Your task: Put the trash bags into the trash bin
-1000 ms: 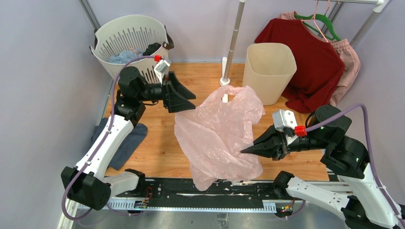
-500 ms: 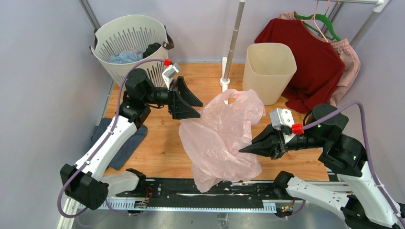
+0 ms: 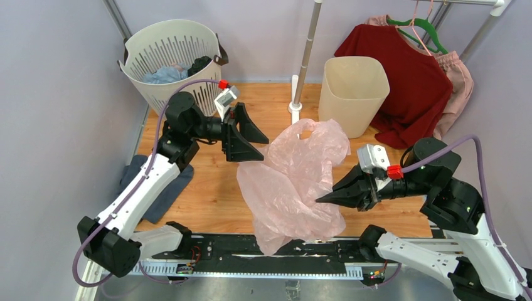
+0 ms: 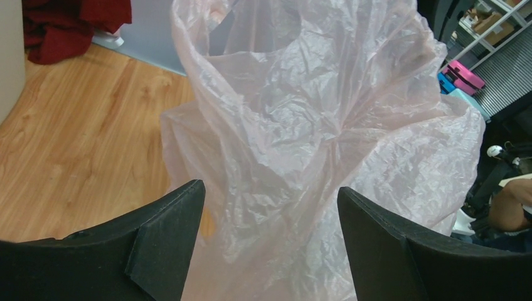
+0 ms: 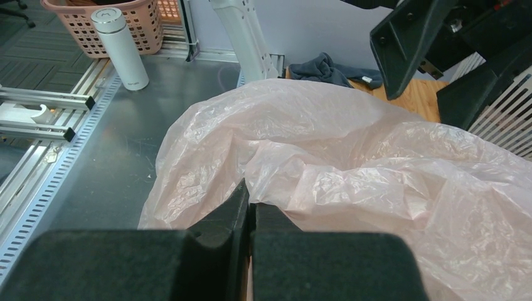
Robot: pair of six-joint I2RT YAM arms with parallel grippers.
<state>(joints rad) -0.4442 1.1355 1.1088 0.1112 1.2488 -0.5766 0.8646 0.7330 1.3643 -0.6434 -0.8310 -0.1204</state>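
The pale-pink trash bag (image 3: 292, 182) hangs crumpled in the middle of the top view, its top edge overlapping the trash bin (image 3: 345, 116) at the upper right. The right gripper (image 3: 321, 198) is closed, pinching a fold of the bag. The left gripper (image 3: 263, 149) stands wide open at the bag's upper part and holds nothing. I judge it should close near the handle cut-out, then both should carry the bag above the rim. No writing can be read.

Lab mock-up of a laundry corner: slotted aluminium rail (image 3: 251, 271) at 6 o'clock, slotted round white plastic basket (image 3: 157, 47) at 11, dark-red cloth garment (image 3: 408, 88) at 1.
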